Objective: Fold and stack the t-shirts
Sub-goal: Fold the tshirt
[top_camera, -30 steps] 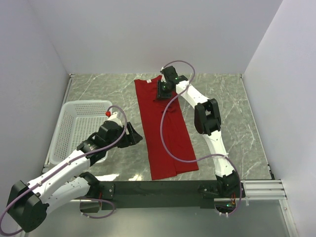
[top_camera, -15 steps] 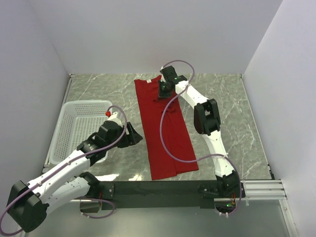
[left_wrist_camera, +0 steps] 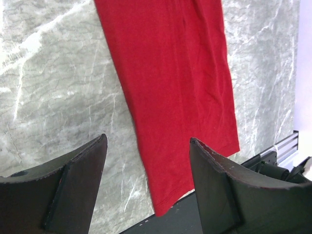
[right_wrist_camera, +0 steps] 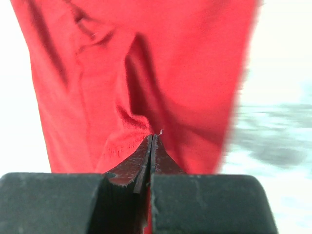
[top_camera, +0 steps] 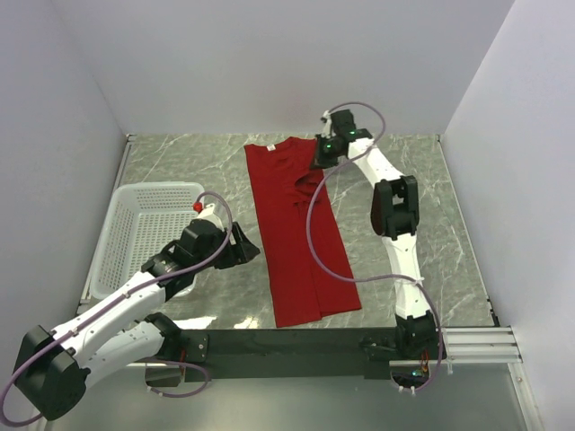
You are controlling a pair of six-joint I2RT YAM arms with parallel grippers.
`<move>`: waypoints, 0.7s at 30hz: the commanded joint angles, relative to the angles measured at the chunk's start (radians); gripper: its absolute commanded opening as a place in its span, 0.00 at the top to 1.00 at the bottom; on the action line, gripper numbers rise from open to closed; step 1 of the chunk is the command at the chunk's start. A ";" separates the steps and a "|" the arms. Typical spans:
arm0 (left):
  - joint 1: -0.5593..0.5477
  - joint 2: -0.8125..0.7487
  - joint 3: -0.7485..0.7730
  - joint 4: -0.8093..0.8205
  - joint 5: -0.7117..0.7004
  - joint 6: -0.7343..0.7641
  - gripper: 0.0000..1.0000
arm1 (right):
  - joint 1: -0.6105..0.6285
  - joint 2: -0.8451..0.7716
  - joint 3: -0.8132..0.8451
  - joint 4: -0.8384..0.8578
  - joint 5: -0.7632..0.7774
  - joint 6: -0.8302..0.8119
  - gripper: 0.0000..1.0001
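The t-shirt [top_camera: 301,242] lay as a long strip across the table [top_camera: 431,206] centre. The right gripper [right_wrist_camera: 152,146] was clamped on its cloth at the far end; the pinched edge was hidden between the jaws. The left gripper [left_wrist_camera: 147,141] hung spread apart beside the shirt's left edge.

Deep-red short-sleeved t-shirt [top_camera: 301,242], folded lengthwise into a narrow strip, flat on the marble tabletop [top_camera: 180,162]. Collar and white neck tag [top_camera: 269,148] lie at the far end, hem nearest. The far-right fold is pinched in the right gripper [top_camera: 322,163].
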 commanded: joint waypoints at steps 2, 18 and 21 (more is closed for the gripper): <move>0.004 0.025 0.038 0.044 0.011 0.000 0.27 | -0.057 -0.071 0.039 0.023 -0.098 -0.069 1.00; 0.004 0.019 0.037 0.033 0.014 -0.010 0.27 | -0.129 -0.072 0.076 0.065 0.149 -0.063 0.72; 0.004 0.018 0.037 0.036 0.013 -0.010 0.26 | -0.135 -0.075 0.054 0.074 0.097 -0.054 0.63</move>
